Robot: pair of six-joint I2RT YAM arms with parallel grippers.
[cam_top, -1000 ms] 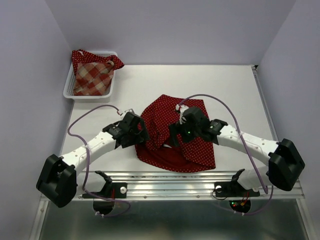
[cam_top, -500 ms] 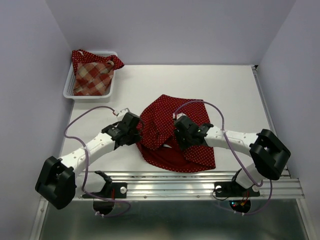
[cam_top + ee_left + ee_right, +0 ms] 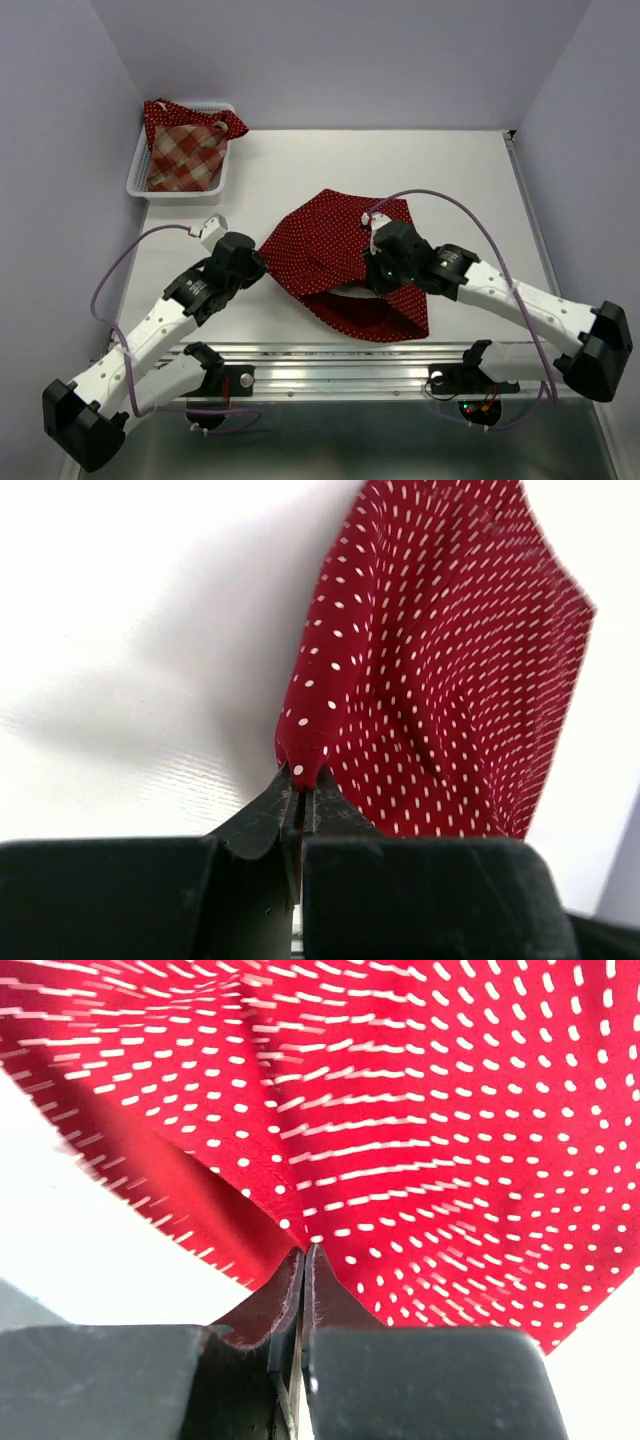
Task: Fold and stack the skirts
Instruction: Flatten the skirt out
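Polka-dot skirt (image 3: 335,255): dark red cloth with small white dots; mid-counter, toward the near edge; loosely spread, with a plain red inner layer showing along the near hem.
Left jaws: closed tight on the left corner of the polka-dot skirt (image 3: 440,660); cloth drawn to a narrow point between the tips, fanning out wide beyond them; soft shadow on the counter beside that corner.
Right jaws: closed flat on a fold at the right-middle of the polka-dot skirt (image 3: 420,1110); dotted cloth rising from the tips, with the plain red underside showing to the left.
Left arm (image 3: 150,325): white links, black joints; reaching in from the near left.
Right arm (image 3: 520,300): same build; reaching in from the near right, wrist over the skirt.
Counter (image 3: 450,170): white, flat.
Basket (image 3: 137,186): white plastic mesh; far left corner of the counter, beside the wall, well apart from the spread skirt.
Plaid skirt (image 3: 185,155): red-and-tan check; in the basket, uppermost.
Second polka-dot skirt (image 3: 160,112): dark red, dotted; in the basket under the plaid one, edges over the far rim.
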